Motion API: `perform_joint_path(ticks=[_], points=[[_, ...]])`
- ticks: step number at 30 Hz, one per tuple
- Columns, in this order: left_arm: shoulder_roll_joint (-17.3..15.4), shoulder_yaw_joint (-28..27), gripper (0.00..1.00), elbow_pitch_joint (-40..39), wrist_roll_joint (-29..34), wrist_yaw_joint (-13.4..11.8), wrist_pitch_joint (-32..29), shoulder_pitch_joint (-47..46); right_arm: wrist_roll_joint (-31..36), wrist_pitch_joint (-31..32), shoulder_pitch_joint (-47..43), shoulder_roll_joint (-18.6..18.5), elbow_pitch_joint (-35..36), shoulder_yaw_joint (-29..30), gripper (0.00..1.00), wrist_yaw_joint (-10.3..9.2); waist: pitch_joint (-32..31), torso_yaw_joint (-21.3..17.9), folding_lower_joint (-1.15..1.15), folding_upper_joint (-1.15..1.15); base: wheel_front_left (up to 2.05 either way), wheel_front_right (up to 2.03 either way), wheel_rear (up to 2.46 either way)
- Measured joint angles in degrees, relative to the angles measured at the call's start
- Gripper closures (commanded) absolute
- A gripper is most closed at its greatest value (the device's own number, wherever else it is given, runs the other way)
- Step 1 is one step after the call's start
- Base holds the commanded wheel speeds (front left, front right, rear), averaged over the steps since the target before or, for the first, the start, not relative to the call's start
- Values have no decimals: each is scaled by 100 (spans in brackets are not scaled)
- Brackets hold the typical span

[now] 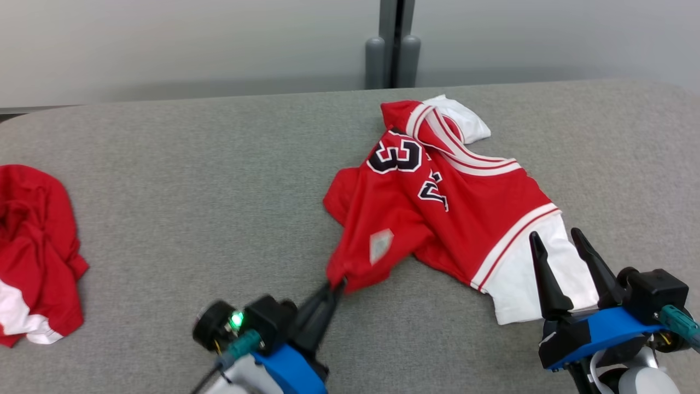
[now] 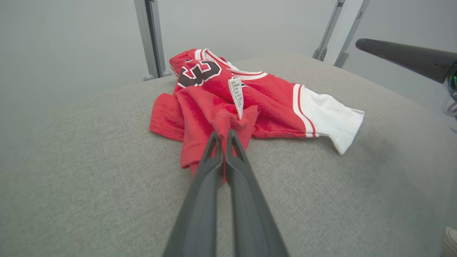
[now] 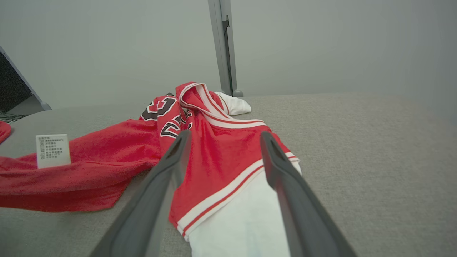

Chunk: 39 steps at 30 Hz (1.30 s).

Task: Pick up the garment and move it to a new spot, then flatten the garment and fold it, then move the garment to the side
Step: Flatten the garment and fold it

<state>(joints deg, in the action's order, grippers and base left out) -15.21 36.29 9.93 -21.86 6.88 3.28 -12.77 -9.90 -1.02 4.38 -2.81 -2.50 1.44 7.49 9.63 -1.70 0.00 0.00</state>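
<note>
Left gripper (image 1: pixel 336 285) pinches the red garment (image 1: pixel 437 202).

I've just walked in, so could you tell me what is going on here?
The robot is handling a red and white jersey crumpled on the grey table. Its left pincer is shut on a red corner beside the label; its right pincer hangs open over the white sleeve, gripping nothing. Another red garment lies at the far left.

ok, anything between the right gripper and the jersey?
Nothing visible. The right gripper is open and sits right at the jersey, its fingers framing the white sleeve with no object between. The left gripper is shut on a red edge of the same jersey.
</note>
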Motion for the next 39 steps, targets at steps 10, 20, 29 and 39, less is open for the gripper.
perform_joint_path(ticks=[10,20,29,39], points=[[-52,948,16,-572,-397,21,-1027,692,-26,79,-104,-2,82,87,0,-1,-166,244,-1,0,0,0,0],[-289,624,0,-985,-1210,-232,-1525,709,-77,102,-104,-2,91,68,0,-1,-189,151,-1,0,0,0,0],[-170,194,0,-537,-1448,-572,-1764,226,-135,86,-107,-3,82,42,0,-1,-195,-98,-1,0,0,0,0],[280,341,0,980,-1519,-487,-2162,-522,-188,41,-63,-3,80,23,0,-1,-53,-451,0,0,0,0,0]])
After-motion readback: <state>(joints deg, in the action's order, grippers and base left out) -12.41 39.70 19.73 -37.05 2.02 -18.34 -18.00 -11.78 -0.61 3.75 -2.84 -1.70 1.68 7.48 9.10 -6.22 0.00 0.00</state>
